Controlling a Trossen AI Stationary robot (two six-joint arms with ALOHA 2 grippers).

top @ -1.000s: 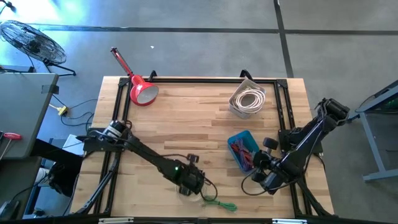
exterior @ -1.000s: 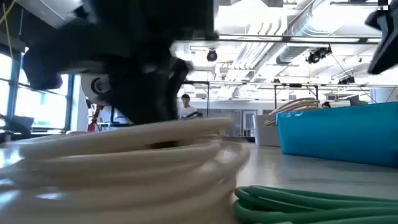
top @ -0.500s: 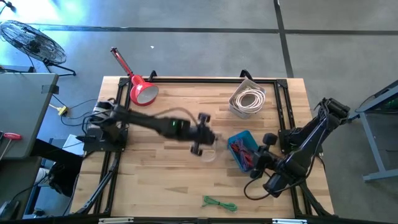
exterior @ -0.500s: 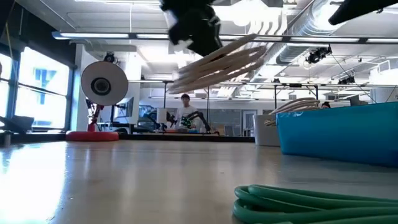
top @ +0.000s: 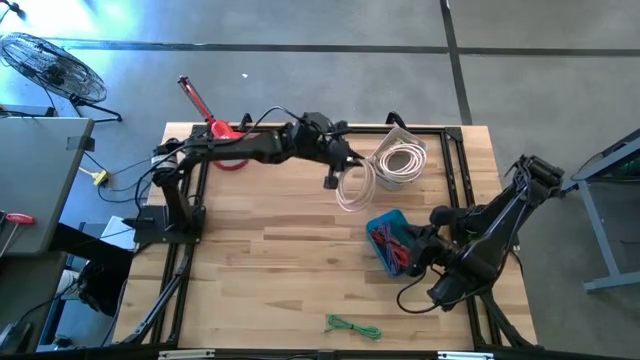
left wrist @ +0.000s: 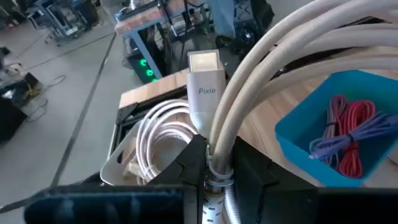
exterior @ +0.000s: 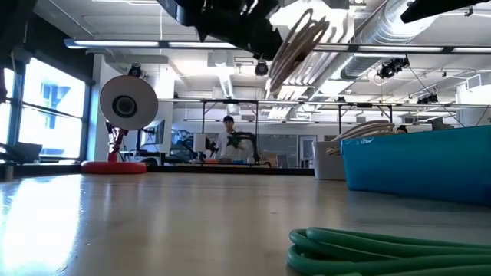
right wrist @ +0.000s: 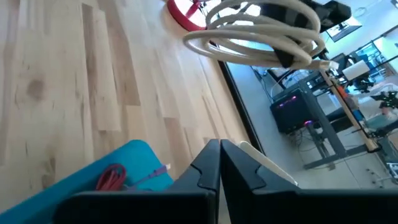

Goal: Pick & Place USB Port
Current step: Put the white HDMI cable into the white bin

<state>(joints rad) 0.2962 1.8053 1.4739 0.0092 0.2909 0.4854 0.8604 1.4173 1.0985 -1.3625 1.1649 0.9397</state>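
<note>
A coiled white USB cable (top: 354,184) is held above the far middle of the table (top: 280,250), clamped in the closed fingers of the left gripper (top: 333,170), just left of the white bin (top: 399,160). The right gripper (top: 420,252) is seen shut and empty beside the blue bin (top: 388,240).

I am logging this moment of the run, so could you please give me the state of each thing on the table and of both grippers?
Left gripper: shut on the white coiled cable, raised above the table.
White coiled cable: hanging in the air, next to the white bin.
White bin: holds another white cable coil.
Blue bin: holds red and purple cables.
Green cable: lying coiled on the table's near edge.
Right gripper: shut, empty, beside the blue bin.
</note>
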